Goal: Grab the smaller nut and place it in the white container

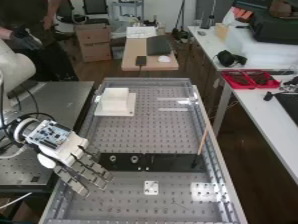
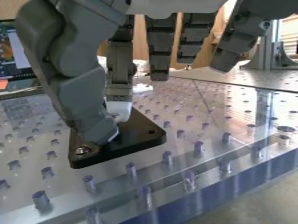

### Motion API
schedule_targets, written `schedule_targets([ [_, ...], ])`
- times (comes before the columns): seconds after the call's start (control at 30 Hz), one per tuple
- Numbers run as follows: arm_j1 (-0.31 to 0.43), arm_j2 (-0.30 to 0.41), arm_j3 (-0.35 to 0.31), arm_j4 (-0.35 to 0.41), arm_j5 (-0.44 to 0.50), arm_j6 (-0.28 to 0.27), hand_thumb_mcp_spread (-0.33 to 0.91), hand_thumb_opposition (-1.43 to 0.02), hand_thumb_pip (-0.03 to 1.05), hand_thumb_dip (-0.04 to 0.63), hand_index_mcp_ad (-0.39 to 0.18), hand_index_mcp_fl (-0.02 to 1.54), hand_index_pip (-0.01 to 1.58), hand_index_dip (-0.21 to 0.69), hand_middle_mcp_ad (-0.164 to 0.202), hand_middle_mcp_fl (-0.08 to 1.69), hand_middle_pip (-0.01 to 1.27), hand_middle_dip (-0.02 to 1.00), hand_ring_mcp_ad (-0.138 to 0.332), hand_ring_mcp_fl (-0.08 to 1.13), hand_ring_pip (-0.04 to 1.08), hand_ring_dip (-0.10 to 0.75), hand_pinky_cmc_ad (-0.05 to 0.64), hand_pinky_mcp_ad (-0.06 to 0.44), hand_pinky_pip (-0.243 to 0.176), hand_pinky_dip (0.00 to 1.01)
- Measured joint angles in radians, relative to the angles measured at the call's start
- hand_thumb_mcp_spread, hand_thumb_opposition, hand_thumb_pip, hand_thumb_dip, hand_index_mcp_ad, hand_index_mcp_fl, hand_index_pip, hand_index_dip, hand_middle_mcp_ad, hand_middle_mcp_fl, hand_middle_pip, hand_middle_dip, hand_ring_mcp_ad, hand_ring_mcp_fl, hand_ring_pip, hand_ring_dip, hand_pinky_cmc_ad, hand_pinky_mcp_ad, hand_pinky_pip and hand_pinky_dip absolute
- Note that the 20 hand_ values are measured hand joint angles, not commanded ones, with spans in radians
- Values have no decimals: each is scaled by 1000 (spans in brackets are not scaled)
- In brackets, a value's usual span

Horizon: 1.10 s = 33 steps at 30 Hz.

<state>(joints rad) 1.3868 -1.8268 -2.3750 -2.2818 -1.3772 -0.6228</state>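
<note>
Smaller nut placement in the white container (image 1: 115, 103) seemed undone; whether the hand (image 1: 66, 149) at the black bar (image 1: 171, 162) held it, I couldn't tell.

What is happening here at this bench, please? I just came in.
The robot's hand is low at one end of the black bar. The job is to put the smaller nut in the white container, which stands beyond the bar. The larger nut and the bearing stand on the bar. Whether the hand already has the smaller nut, I cannot tell.
</note>
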Motion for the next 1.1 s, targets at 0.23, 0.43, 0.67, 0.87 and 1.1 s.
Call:
schedule_targets([
  [0.23, -6, 1, 1, -2, -7, -12, 468, -874, 658, 290, -138, 138, 1482, 304, 77, 199, 126, 206, 86, 12, 101, 73, 314, 195, -26, 195],
  [0.43, -11, 9, 4, -15, -16, -21, 469, -890, 648, 286, -138, 138, 1482, 304, 77, 199, 126, 206, 86, 12, 101, 73, 314, 195, -26, 195],
  [0.67, -12, 13, 6, -29, -23, -29, 469, -890, 682, 288, -138, 65, 1478, 304, 75, 169, 126, 206, 86, 12, 101, 73, 314, 195, -26, 195],
  [0.87, -14, 15, 6, -28, -32, -40, 469, -890, 682, 288, -136, 52, 1461, 304, 75, 152, 126, 206, 82, 7, 101, 73, 314, 194, -26, 195],
  [1.1, -23, 17, 9, -31, -52, -67, 469, -890, 682, 284, -136, 52, 1461, 304, 75, 152, 126, 206, 86, 7, 99, 73, 314, 197, -26, 195],
])
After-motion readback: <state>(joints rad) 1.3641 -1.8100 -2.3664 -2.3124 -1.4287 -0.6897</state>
